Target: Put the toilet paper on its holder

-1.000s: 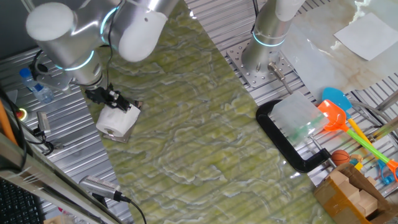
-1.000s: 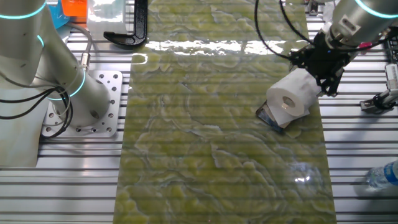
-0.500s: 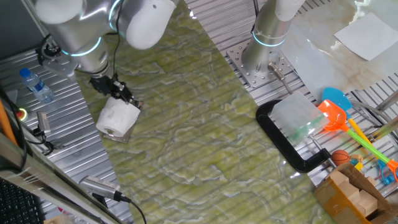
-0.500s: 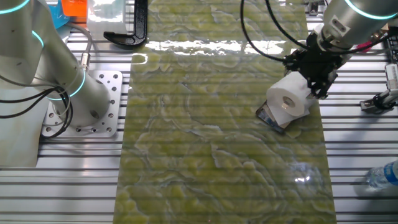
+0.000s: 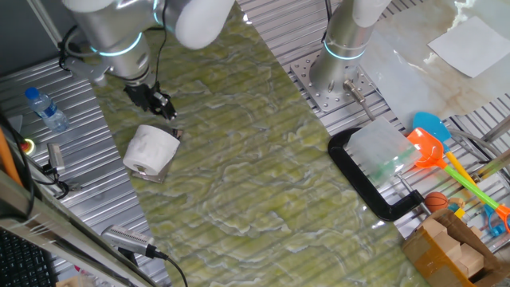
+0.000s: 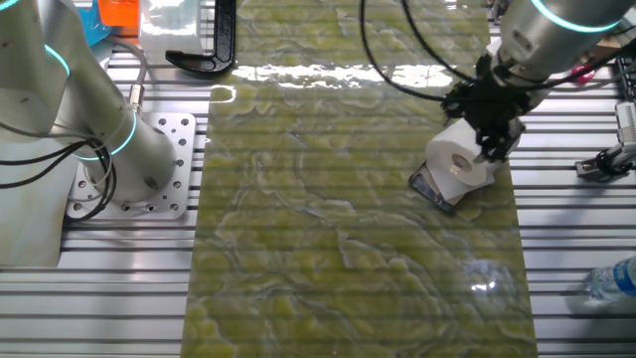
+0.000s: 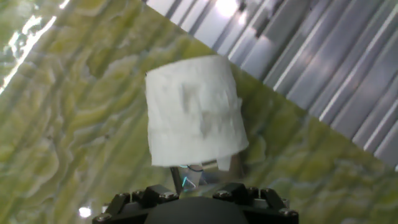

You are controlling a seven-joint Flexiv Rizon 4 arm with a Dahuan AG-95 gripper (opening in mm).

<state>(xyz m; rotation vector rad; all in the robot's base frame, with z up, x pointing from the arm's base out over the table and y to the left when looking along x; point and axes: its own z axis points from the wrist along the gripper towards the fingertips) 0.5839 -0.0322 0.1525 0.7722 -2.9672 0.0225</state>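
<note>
The toilet paper [image 5: 150, 150] is a white roll with a brown core hole, sitting tilted over the holder at the edge of the green mat. The holder [image 6: 428, 187] shows as a shiny dark plate poking out beneath the toilet paper [image 6: 461, 159]. My gripper [image 5: 159, 104] hangs just beyond the roll, open and apart from it, holding nothing. In the other fixed view the gripper [image 6: 488, 132] overlaps the roll's upper edge. The hand view looks down on the toilet paper [image 7: 194, 112], with a glint of the holder [image 7: 193, 176] below it; my fingertips show at the bottom edge there.
A big black C-shaped clamp [image 5: 373, 182] lies on the mat's right side, with coloured toys [image 5: 431, 144] and a cardboard box [image 5: 451, 248] beyond it. A second arm's base [image 5: 340, 57] stands at the back. A water bottle [image 5: 45, 110] lies on the slatted metal left of the roll.
My gripper has let go of the roll and drawn back up and away from it. The roll stays in the same spot on the holder.
</note>
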